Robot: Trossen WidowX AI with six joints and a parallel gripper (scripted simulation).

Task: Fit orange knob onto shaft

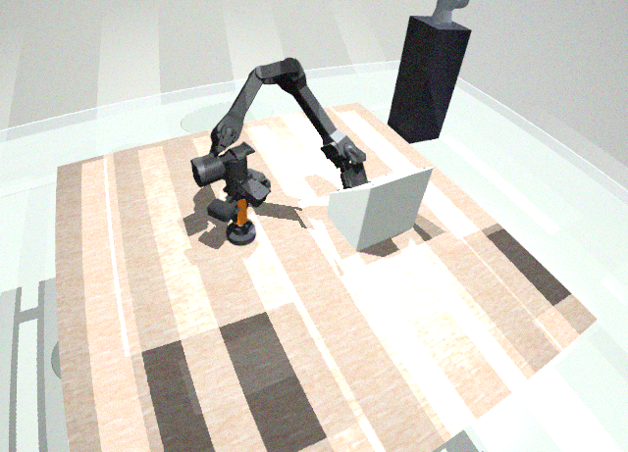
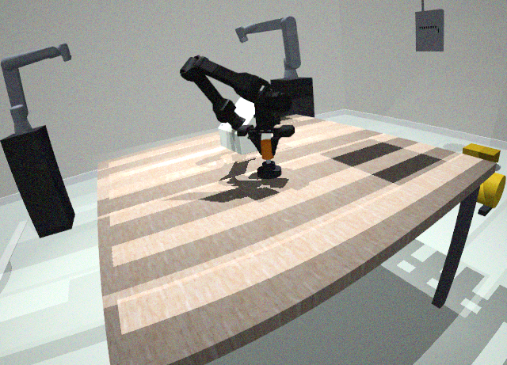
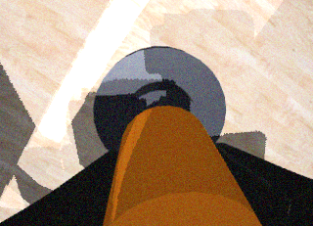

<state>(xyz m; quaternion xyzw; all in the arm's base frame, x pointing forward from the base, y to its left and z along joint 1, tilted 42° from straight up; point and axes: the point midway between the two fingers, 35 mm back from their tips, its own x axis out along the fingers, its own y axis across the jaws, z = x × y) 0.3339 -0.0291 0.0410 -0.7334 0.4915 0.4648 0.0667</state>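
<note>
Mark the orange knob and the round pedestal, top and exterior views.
orange knob [image 1: 241, 212] [image 2: 266, 149]: top and exterior, side of its body
round pedestal [image 1: 240, 237] [image 2: 268, 173]: top and exterior, dark base's near side

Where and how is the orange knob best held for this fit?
By its sides, the gripper coming from above: the knob stands tall and upright, and its underside should probably stay free for the shaft below.
</note>
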